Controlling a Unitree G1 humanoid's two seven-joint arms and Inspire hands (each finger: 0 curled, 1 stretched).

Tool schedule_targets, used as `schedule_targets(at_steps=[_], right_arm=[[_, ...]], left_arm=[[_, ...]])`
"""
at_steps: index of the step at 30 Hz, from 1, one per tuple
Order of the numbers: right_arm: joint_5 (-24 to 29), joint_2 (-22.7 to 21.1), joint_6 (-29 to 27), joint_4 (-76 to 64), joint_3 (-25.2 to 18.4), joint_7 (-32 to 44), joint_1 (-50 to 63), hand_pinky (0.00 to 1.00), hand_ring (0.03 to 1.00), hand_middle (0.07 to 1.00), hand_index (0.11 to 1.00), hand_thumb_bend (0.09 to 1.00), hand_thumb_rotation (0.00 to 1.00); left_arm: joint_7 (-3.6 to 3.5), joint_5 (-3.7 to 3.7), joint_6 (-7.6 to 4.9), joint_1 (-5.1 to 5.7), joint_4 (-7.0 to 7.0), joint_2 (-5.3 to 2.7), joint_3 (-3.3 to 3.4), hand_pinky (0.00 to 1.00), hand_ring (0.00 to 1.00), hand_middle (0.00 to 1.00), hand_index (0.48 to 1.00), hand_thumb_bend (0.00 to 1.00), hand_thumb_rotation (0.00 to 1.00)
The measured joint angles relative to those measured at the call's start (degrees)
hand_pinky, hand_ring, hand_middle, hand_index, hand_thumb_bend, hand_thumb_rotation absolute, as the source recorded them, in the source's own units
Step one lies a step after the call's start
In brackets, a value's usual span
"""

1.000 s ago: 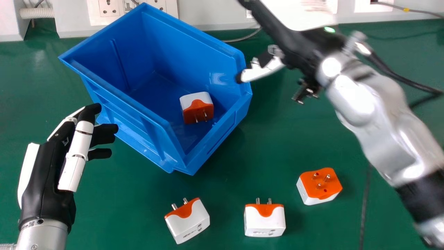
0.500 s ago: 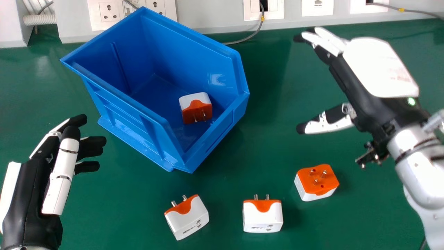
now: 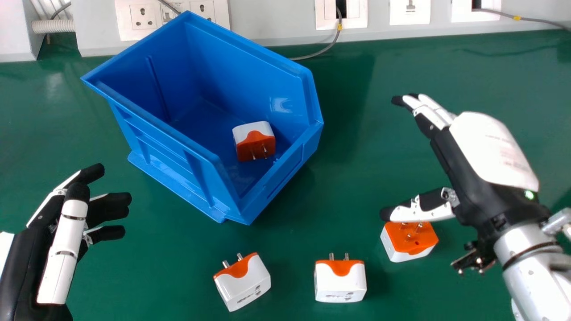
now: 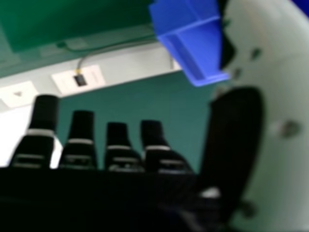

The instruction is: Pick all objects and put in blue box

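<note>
Right hand (image 3: 495,151): fingers extended, thumb apart, nothing held. Thumb overlaps a white-and-orange, block-shaped plastic plug adapter (image 3: 410,240) in head view; contact unclear. Leftward, apart: second adapter (image 3: 340,283), then third adapter (image 3: 245,285). Open blue plastic box (image 3: 178,149) contains fourth adapter (image 3: 255,145). Left hand (image 3: 64,249), left of box: relaxed, empty.

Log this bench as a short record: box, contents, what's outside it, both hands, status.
Box: blue box, on green table
Inside: one plug adapter
Outside: left adapter, middle adapter, right adapter
Right hand: open, empty, thumb overlapping right adapter in head view
Left hand: open, empty, beside box
Status: three adapters unboxed
</note>
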Motion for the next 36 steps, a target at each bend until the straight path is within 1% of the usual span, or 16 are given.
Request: schedule_targets(at_steps=[3,5,6,8,12,15,19,26,29,31,33,36], right_arm=[[0.2,0.2,0.0,0.0,0.0,0.0,1.4,0.76,0.885,0.941,0.894,0.681,0.00],[0.4,0.2,0.0,-0.1,0.0,0.4,2.2,0.76,0.884,0.941,0.894,0.681,0.00],[0.6,0.2,0.0,-0.3,0.0,0.7,2.6,0.76,0.884,0.940,0.893,0.681,0.00],[0.8,0.2,0.0,-0.8,-0.1,1.3,3.4,0.76,0.884,0.939,0.889,0.681,0.00],[0.8,-0.6,-0.2,-0.7,-0.1,2.5,4.4,0.76,0.883,0.936,0.884,0.685,0.00],[0.8,-2.1,-0.4,-0.6,-0.1,4.1,4.6,0.76,0.883,0.934,0.883,0.687,0.00],[1.0,-4.0,-0.7,-0.3,-0.4,5.9,4.6,0.76,0.882,0.929,0.882,0.705,0.01],[2.4,-6.2,-1.1,1.4,-1.2,8.2,3.7,0.77,0.883,0.928,0.881,0.713,0.01],[2.7,-6.6,-1.7,3.4,-1.3,8.4,2.8,0.77,0.882,0.926,0.878,0.721,0.01],[2.7,-6.8,-2.4,5.3,-1.2,8.4,2.4,0.78,0.889,0.930,0.879,0.728,0.03],[2.5,-7.0,-3.1,7.1,-1.1,8.1,2.1,0.79,0.901,0.938,0.885,0.725,0.07],[2.0,-7.0,-3.7,9.7,-0.5,7.1,2.0,0.83,0.936,0.964,0.916,0.699,0.20]], left_arm=[[-0.10,-1.00,-0.01,0.81,-0.07,-0.18,0.24,0.68,0.73,0.72,0.854,0.49,0.89],[-0.12,-1.72,-0.05,0.90,-0.07,-0.36,0.41,0.68,0.73,0.72,0.855,0.50,0.89],[-0.12,-1.86,-0.23,0.90,-0.07,-0.49,0.46,0.68,0.73,0.72,0.856,0.50,0.89],[-0.12,-1.90,-0.54,0.91,-0.07,-0.66,0.48,0.68,0.74,0.72,0.856,0.51,0.89],[-0.05,-1.91,-0.64,0.91,-0.07,-0.79,0.48,0.68,0.73,0.72,0.856,0.52,0.90],[0.02,-1.91,-0.64,0.91,-0.07,-0.90,0.49,0.68,0.73,0.72,0.856,0.52,0.90],[0.11,-1.89,-0.64,0.85,-0.07,-0.93,0.49,0.68,0.73,0.71,0.854,0.53,0.90],[0.19,-1.76,-0.64,0.70,-0.07,-0.94,0.49,0.68,0.73,0.71,0.853,0.53,0.90],[0.35,-1.71,-0.64,0.52,-0.07,-0.93,0.49,0.68,0.73,0.71,0.852,0.53,0.89],[0.64,-1.67,-0.63,0.35,-0.07,-0.91,0.49,0.67,0.73,0.71,0.852,0.52,0.89],[0.79,-1.65,-0.64,0.22,-0.05,-0.86,0.52,0.67,0.73,0.71,0.851,0.52,0.89],[0.87,-1.65,-0.64,0.11,-0.03,-0.67,0.70,0.67,0.73,0.71,0.850,0.52,0.89]])
